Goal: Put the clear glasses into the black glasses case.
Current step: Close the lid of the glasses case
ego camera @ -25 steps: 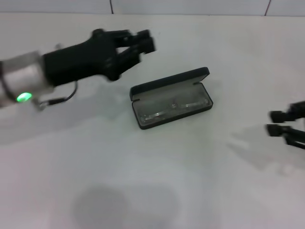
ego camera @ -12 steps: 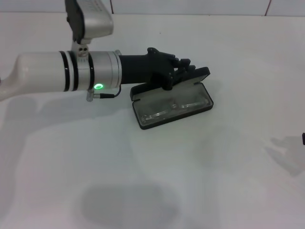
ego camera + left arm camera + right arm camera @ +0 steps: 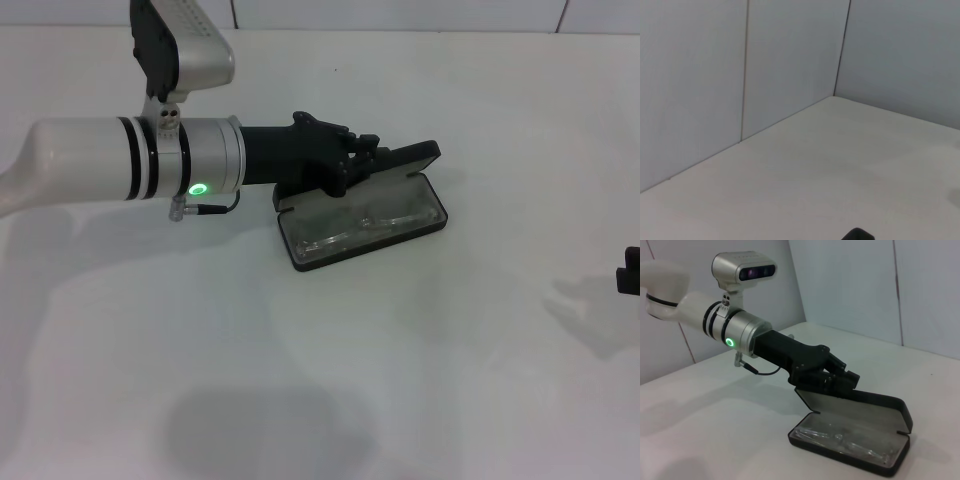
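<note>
Left gripper (image 3: pixel 385 158), fingers partly open, is pressed against the lid of the black glasses case (image 3: pixel 362 232) at its 12 o'clock edge. If the lid is shoved hard, the case could be slid or the clear glasses (image 3: pixel 365 226) pinched.

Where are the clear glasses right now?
The clear glasses lie inside the open black glasses case, centre of the head view, just in front of the left gripper at the raised lid.

The left gripper (image 3: pixel 385 158) seemingly blocks the black glasses case (image 3: pixel 362 222) lid.
</note>
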